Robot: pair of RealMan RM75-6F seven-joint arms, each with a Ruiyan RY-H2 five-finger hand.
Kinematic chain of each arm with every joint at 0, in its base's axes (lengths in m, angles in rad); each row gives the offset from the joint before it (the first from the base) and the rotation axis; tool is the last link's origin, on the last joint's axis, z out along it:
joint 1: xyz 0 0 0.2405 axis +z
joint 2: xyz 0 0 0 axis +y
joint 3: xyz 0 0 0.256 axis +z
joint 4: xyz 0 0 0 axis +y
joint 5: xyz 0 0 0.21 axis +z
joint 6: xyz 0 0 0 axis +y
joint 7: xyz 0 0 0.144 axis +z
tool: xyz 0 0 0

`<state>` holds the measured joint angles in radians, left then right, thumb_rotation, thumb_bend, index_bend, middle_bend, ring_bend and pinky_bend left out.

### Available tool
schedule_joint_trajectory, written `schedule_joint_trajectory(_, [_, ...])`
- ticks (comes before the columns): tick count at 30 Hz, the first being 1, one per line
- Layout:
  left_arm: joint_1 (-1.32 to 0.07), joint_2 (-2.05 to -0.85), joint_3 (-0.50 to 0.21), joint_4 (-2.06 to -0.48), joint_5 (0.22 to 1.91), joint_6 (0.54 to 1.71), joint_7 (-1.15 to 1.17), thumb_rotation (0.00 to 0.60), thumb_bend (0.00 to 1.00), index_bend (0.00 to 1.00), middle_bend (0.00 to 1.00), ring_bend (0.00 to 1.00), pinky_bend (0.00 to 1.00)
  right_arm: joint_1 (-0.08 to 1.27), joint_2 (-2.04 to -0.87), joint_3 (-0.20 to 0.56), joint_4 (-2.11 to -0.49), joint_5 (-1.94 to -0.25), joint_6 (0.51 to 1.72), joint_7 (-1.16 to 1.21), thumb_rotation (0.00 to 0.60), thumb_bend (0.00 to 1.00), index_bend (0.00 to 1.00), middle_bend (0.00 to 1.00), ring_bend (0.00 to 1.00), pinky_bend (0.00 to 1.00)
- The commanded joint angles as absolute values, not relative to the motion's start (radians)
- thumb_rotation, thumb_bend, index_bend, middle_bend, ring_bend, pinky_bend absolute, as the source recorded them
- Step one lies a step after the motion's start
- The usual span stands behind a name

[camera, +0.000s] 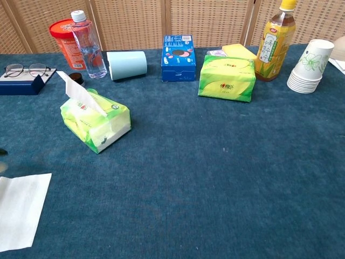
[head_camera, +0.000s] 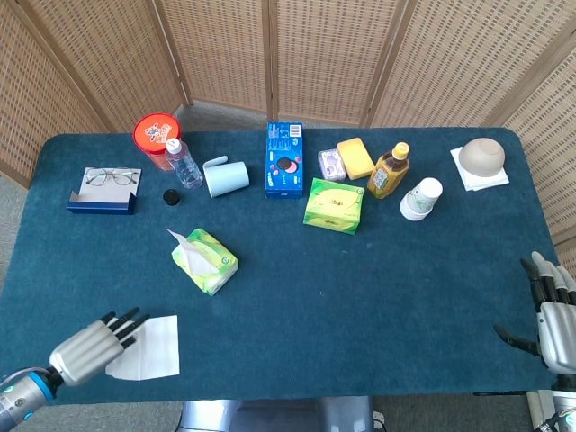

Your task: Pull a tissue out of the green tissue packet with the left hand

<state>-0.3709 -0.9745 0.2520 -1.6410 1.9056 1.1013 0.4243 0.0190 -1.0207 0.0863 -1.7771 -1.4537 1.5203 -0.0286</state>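
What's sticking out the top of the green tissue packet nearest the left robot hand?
A white tissue stands up out of the slot of the green tissue packet, ready to pull. How many remain inside is hidden by the wrapper. The pulled tissue lies flat under the left robot hand.

1. A red tub (head_camera: 156, 132) and a water bottle (head_camera: 184, 163) stood at the back left.
2. Glasses (head_camera: 112, 176) rested on a dark blue case (head_camera: 101, 202).
3. A pale blue cup (head_camera: 227, 176) lay on its side beside a blue box (head_camera: 283, 159).
4. A juice bottle (head_camera: 389, 171) stood next to stacked paper cups (head_camera: 420, 199).
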Motion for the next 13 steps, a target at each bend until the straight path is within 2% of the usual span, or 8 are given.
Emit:
schedule_joint_trajectory(1, [-0.332,-0.903,0.226,-1.717,1.841,1.180,0.332,0.600,0.00,0.01,0.00,0.00,0.15,0.020,-1.021,0.086,-1.777,-1.453,1.519,-0.031,0.600,0.00,0.00,0.00,0.00,0.00])
schedule_joint_trajectory(6, [-0.290,-0.856,0.204,-1.745,1.813,1.297,0.242,0.600,0.00,0.00,0.00,0.00,0.13,0.019,-1.024,0.083,-1.779,-1.460,1.521,-0.041,0.600,0.00,0.00,0.00,0.00,0.00])
schedule_joint_trajectory(13, [-0.201,-0.858,0.124,-1.796,1.692,1.487,0.169,0.600,0.00,0.00,0.00,0.00,0.12,0.020,-1.028,0.083,-1.780,-1.461,1.523,-0.053,0.600,0.00,0.00,0.00,0.00,0.00])
